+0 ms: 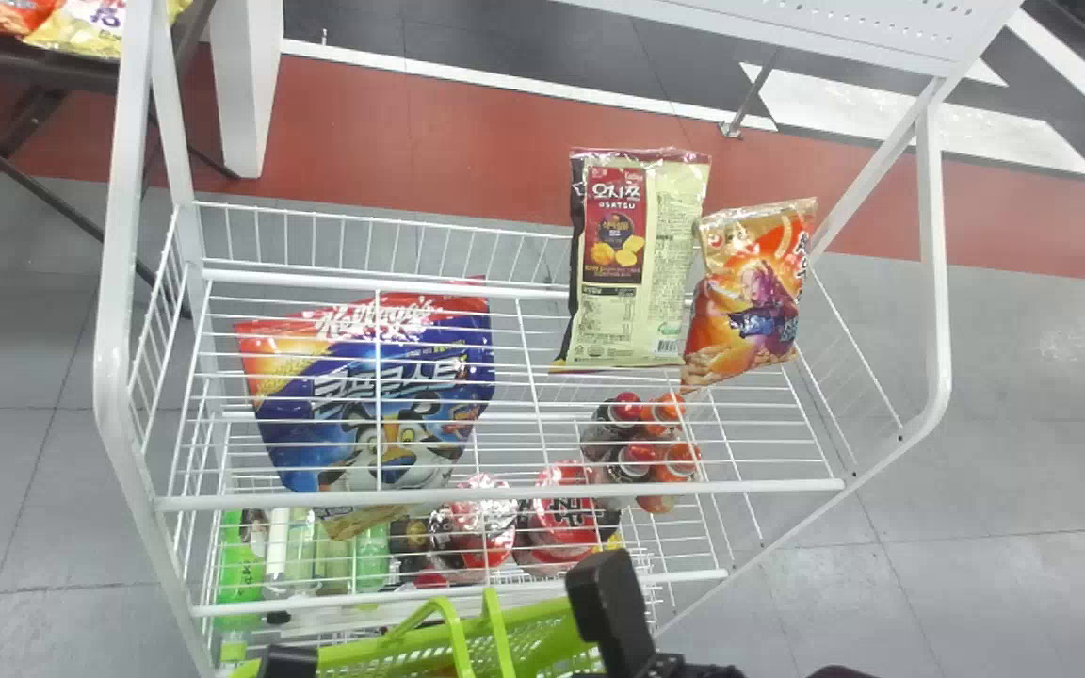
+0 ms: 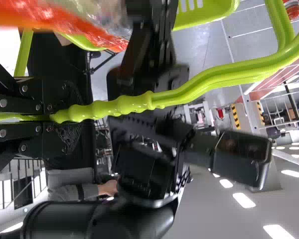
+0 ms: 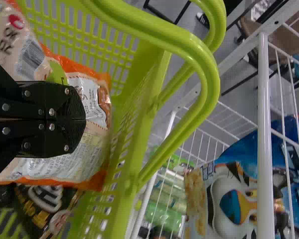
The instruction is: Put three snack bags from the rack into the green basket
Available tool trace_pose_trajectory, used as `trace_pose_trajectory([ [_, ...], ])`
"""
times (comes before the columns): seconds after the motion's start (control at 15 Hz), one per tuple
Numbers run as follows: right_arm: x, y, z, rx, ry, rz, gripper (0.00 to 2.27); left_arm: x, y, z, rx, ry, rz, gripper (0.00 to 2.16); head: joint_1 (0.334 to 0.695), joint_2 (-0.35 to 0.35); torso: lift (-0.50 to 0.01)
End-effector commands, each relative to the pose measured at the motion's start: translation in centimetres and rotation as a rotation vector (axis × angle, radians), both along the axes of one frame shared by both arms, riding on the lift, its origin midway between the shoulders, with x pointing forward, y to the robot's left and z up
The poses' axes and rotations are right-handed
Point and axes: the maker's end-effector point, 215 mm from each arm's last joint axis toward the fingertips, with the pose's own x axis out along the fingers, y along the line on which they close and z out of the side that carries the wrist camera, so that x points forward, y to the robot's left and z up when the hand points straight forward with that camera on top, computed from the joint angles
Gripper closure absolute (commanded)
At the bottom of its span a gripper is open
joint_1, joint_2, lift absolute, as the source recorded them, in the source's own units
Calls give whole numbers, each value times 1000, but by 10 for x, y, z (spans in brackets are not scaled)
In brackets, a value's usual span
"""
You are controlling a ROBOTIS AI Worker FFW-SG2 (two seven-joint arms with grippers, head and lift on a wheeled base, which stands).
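Placement step, near side: orange-edged bag (image 3: 65,169) at the green basket (image 3: 127,199), dark bag (image 3: 32,204) under it. Right hand (image 3: 82,119) has fingers together over the orange-edged one; can't tell if film is pinched. Left hand (image 2: 70,116) clamped on the basket handle (image 2: 204,87). Next: confirm release, lift right hand clear without dragging film, check count before another pick.
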Motion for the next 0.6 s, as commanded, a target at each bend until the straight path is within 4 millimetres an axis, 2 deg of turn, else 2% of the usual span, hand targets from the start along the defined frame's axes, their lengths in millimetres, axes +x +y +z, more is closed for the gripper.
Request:
trace_pose_trajectory([
  [0.0, -8, 18, -11, 10, -14, 39, 2243, 0, -1, 0, 3, -2, -1, 1274, 695, -350, 0],
  [0.13, -19, 14, -25, -35, 18, 64, 2172, -1, -2, 0, 1, -2, -3, 1274, 695, -350, 0],
  [0.27, -26, 7, -24, -58, 36, 85, 1639, 0, -1, 1, -1, -4, 2, 1274, 695, -350, 0],
  [0.4, -32, -13, -2, -47, 95, 42, 130, -2, -1, 2, -5, -3, 3, 1278, 695, -350, 0],
  [0.47, -33, -24, 11, -24, 125, 14, 12, -2, -1, 1, -3, -2, 3, 1274, 695, -350, 0],
  [0.53, -29, -32, 21, 0, 129, -15, 2, -3, -2, 2, -4, -2, 2, 1274, 695, -350, 0],
])
